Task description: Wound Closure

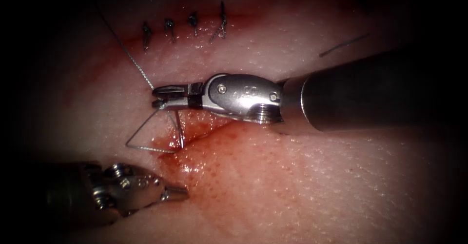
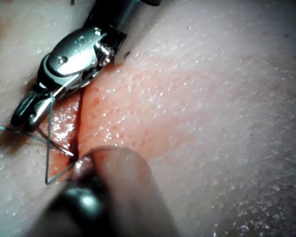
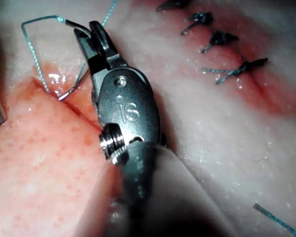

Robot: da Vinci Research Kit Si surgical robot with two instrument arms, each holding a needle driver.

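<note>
Not much to read here tbh. The only legible marking is stamped on the metal wrist housing of the right arm's tool [image 3: 126, 106]: it looks like "is", raised in the steel. The endoscope view shows some embossed characters on that same housing, too small to make out.

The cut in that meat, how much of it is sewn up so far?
Four knotted stitches already close the far stretch. The right tool has its jaws slightly open around the needle near its thread end, its tip at the open cut. The left tool holds nothing. The glistening red near stretch is still open.
</note>
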